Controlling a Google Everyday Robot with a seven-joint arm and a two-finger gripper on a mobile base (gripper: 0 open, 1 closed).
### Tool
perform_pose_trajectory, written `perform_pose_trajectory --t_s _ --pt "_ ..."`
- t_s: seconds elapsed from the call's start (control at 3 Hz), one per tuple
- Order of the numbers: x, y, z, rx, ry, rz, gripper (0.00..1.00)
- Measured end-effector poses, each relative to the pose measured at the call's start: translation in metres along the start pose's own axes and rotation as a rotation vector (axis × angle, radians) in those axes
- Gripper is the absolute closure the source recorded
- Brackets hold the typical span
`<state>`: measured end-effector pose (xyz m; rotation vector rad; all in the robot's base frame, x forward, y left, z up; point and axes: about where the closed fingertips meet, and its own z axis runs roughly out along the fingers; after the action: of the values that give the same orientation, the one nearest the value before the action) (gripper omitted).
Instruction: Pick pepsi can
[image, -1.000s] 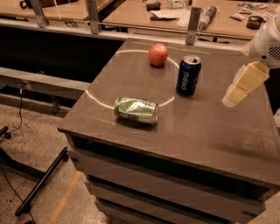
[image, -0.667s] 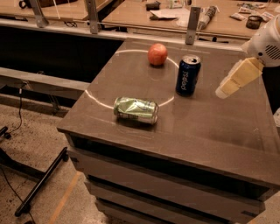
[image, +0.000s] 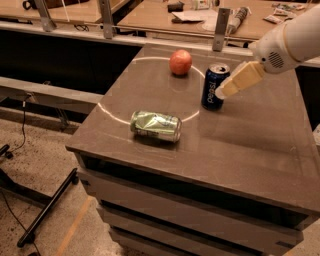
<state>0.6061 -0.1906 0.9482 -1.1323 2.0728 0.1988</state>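
Blue pepsi can (image: 211, 89) upright, axis vertical, hand (image: 223, 91) beside it

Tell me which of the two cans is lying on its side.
The dented green can, near the front edge of the table. The dark blue pepsi can stands upright farther back, with the tool close beside it.

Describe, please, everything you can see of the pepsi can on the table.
The pepsi can is dark blue, apparently aluminium, with white lettering down its side and a silver top. It stands upright on the dark table, near the apple. The gripper overlaps its side from the picture's right; whether they touch cannot be told.
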Motion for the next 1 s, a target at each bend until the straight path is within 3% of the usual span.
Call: perform_pose_trajectory --t_s 0.33,0.67,1.0 --pt "-0.014 0.002 0.03 -0.016 -0.032 -0.022 0.0" --pt "-0.014 0.005 0.056 -0.04 -0.035 -0.015 0.15" --pt "-0.013 0.007 0.069 -0.063 -0.033 0.007 0.39"
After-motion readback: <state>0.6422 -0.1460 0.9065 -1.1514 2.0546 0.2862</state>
